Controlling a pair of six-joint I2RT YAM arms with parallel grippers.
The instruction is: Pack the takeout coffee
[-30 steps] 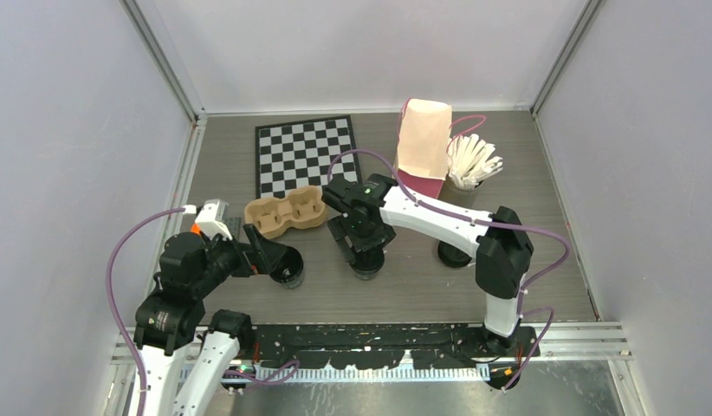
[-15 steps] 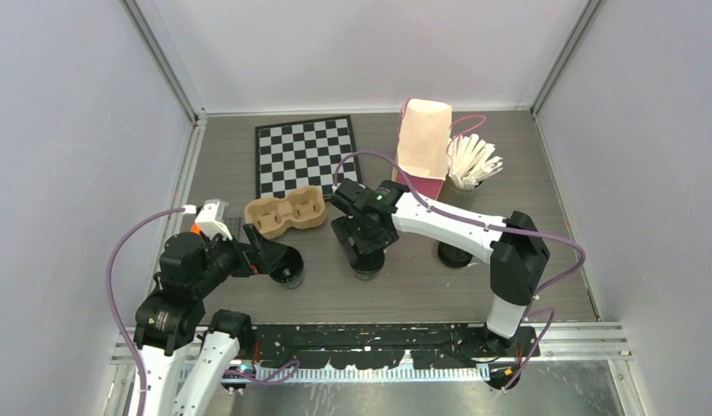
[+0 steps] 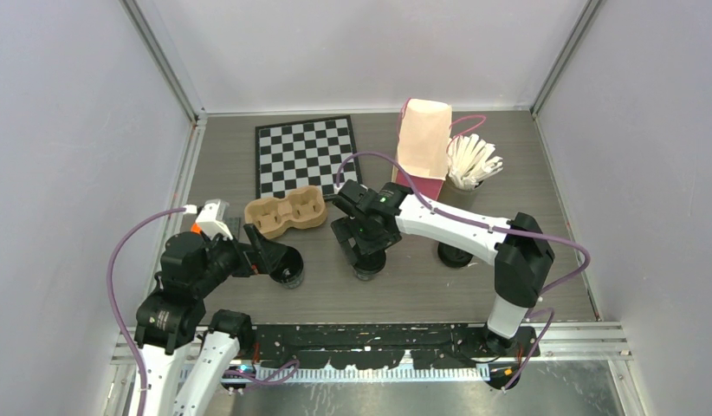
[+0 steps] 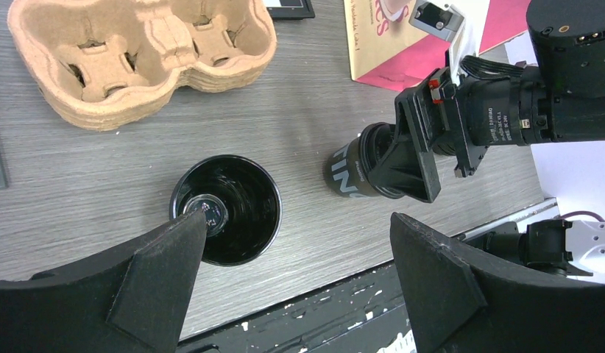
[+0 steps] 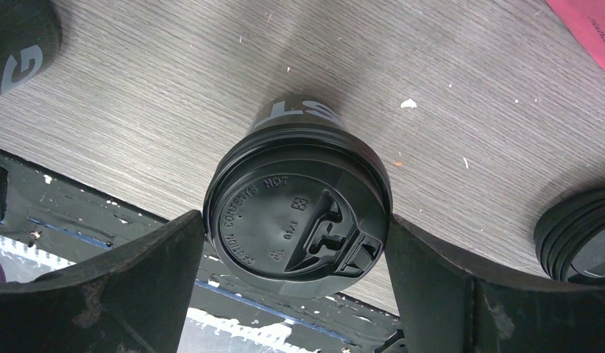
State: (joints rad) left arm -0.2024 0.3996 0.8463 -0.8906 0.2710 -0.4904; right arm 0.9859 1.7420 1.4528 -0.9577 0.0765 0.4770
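A black cup with its lid on (image 5: 298, 215) stands on the table between the fingers of my right gripper (image 5: 294, 220). That gripper is open, its fingers close beside the lid's rim on both sides. From above, the right gripper (image 3: 366, 250) covers this cup (image 3: 366, 267). The other black cup (image 4: 226, 209), open and empty, stands left of it. My left gripper (image 4: 299, 220) hangs wide open above the table, one fingertip over that cup's rim; from above the gripper (image 3: 271, 257) is next to the cup (image 3: 288, 270). A stack of loose black lids (image 3: 454, 254) lies to the right.
The brown pulp tray (image 3: 285, 211) sits behind the open cup. A paper bag (image 3: 424, 139) stands at the back, with a grey cup of white sticks (image 3: 470, 165) beside it. A checkerboard (image 3: 305, 154) lies at the back left. The black front rail (image 3: 378, 334) runs close below the cups.
My right gripper's jaws have widened a little around the lidded cup and the right arm has shifted slightly to the right. The left arm and both cups have stayed put.
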